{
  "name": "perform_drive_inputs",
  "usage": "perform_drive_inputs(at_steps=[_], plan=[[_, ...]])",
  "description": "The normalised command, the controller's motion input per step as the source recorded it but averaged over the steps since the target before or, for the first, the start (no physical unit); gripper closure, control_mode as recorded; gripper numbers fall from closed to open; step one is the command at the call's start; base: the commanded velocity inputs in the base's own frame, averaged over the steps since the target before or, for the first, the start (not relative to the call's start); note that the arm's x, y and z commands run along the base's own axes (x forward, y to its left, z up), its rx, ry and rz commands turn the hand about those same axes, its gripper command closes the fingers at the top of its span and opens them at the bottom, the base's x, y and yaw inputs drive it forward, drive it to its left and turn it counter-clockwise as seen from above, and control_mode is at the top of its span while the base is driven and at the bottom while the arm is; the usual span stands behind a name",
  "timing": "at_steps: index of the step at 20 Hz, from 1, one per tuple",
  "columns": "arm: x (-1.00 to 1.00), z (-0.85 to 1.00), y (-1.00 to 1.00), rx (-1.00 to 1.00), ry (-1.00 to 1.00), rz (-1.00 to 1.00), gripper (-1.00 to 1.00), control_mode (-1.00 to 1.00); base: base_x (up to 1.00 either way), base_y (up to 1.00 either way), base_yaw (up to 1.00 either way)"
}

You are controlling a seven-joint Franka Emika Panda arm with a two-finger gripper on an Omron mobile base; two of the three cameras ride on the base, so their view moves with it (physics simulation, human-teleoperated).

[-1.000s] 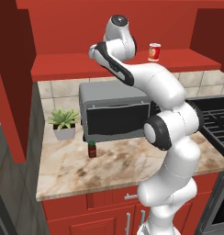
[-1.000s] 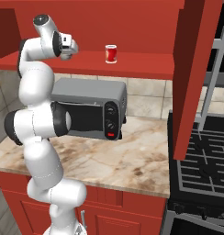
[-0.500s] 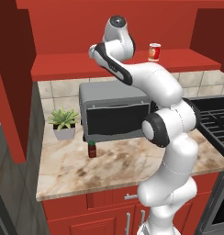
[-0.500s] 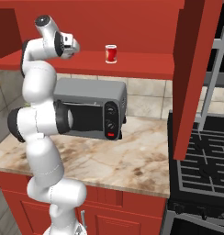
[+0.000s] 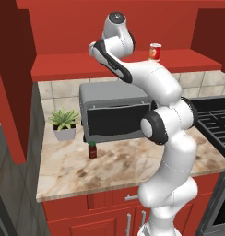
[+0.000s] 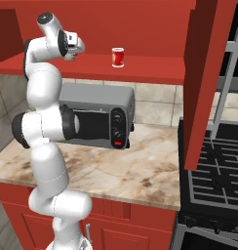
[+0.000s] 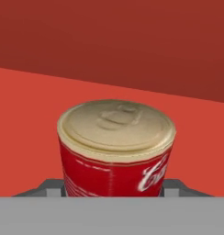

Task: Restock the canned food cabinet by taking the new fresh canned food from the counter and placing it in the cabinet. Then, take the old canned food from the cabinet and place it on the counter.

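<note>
Raised to the cabinet (image 6: 155, 71) shelf, with the hand (image 6: 74, 52) out over the left part of the red board. Straddling the old canned food (image 7: 116, 147), which stands upright on that shelf, with a grey finger close against each side. Cannot tell whether clamped on it or just short of contact. Further right on the same shelf, well apart: the new fresh canned food (image 5: 155, 51), upright. Down on the worktop (image 5: 133, 163), a small dark bottle (image 5: 92, 150) just in front of the microwave (image 5: 115, 115).

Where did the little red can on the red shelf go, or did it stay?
No. The small red can stands at the same spot on the red shelf board, above the grey oven's knobs.
</note>
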Motion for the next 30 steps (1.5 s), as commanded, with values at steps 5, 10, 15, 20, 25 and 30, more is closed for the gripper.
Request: perform_drive_inputs(at_steps=[5,10,15,20,25,30], plan=[[-0.27,0.00,0.00,0.00,0.00,0.00,1.00,-1.00,0.00,0.00,0.00],[-0.96,0.07,0.00,0.00,-0.19,0.00,1.00,-1.00,0.00,0.00,0.00],[-1.00,0.27,0.00,0.00,-0.32,0.01,1.00,-1.00,0.00,0.00,0.00],[-1.00,0.28,0.00,0.00,-0.17,0.04,1.00,-1.00,0.00,0.00,0.00],[-1.00,0.07,0.00,0.02,0.06,0.08,1.00,-1.00,0.00,0.00,0.00],[-1.00,0.00,-0.01,0.11,0.33,0.15,1.00,-1.00,0.00,0.00,0.00]])
